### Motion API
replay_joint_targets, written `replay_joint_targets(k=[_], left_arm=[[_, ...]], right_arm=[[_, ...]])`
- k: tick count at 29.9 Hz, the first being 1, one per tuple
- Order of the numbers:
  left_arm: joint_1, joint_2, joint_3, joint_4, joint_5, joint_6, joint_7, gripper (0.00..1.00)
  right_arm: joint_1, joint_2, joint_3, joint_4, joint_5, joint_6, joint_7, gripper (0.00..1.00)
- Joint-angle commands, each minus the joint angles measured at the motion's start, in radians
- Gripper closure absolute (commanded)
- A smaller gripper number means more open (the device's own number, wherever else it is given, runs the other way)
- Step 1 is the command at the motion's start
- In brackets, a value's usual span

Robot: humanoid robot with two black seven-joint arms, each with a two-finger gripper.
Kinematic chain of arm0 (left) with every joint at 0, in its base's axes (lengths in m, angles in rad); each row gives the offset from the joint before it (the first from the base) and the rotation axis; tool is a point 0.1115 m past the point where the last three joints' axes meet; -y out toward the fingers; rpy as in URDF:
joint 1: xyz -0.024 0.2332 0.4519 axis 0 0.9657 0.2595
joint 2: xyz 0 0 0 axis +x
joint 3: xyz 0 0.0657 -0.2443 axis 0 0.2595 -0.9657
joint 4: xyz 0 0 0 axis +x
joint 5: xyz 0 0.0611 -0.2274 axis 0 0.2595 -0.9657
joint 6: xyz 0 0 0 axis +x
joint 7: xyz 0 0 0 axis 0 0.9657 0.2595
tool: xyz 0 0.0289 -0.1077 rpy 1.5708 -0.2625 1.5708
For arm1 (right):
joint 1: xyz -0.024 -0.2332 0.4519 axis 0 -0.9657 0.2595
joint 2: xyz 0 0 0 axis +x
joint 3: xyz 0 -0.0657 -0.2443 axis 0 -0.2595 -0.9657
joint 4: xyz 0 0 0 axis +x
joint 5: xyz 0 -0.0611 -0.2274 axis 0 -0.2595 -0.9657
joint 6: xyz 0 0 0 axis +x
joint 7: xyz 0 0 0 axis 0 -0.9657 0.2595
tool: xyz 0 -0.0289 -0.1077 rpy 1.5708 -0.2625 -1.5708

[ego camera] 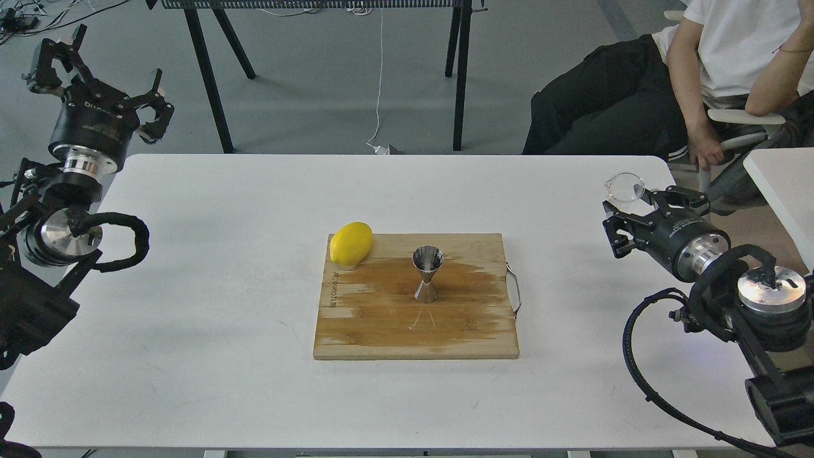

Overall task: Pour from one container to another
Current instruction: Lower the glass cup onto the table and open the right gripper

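A small clear glass cup (626, 188) sits at the tip of my right gripper (636, 205), which is shut on it well above the table near its far right corner. The cup is roughly upright, and whether it holds anything I cannot tell. Well to its left, the shiny steel hourglass jigger (428, 273) stands upright in the middle of the wooden cutting board (381, 331). My left gripper (102, 71) hangs open and empty beyond the table's far left corner, far from both.
A yellow lemon (351, 243) lies on the board's far left corner. The board shows a dark wet stain and has a metal handle (514, 289) on its right. A seated person (731, 70) is behind my right arm, beside another white table (785, 191).
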State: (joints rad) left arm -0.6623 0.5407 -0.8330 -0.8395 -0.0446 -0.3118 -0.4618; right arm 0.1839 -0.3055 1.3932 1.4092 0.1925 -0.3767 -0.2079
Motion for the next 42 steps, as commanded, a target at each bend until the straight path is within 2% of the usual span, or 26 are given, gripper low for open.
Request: replay_joint_targets(k=[1,15,18,21,23,32,38,42], left_arm=[[-0.003,0.005,0.000,-0.001,0.000,0.000,0.002,0.00],[-0.002,0.007,0.002,-0.003,0.000,-0.003,0.000,0.00],[-0.003,0.005,0.006,-0.001,0.000,0.000,0.002,0.00],[-0.003,0.001,0.008,-0.001,0.000,0.000,0.003,0.00],[-0.005,-0.002,0.009,-0.001,0.000,0.002,0.003,0.00],[-0.007,-0.005,0.012,-0.001,0.002,0.002,0.005,0.00],[-0.007,-0.005,0.014,-0.001,0.002,0.003,0.003,0.00],[-0.005,-0.004,0.014,-0.001,0.000,0.003,0.002,0.00]], right_arm=[[-0.029,0.017,0.019,0.000,0.002,0.004,-0.001,0.75],[-0.116,0.043,0.033,-0.010,0.125,0.042,-0.001,0.75],[-0.115,0.083,0.058,-0.074,0.125,0.053,-0.005,0.75],[-0.112,0.115,0.070,-0.189,0.125,0.123,-0.042,0.75],[-0.103,0.135,0.070,-0.251,0.127,0.154,-0.048,0.75],[-0.054,0.175,0.070,-0.335,0.125,0.162,-0.045,0.74],[0.019,0.178,0.056,-0.441,0.124,0.160,-0.034,0.71],[0.025,0.178,0.053,-0.450,0.124,0.162,-0.036,0.69]])
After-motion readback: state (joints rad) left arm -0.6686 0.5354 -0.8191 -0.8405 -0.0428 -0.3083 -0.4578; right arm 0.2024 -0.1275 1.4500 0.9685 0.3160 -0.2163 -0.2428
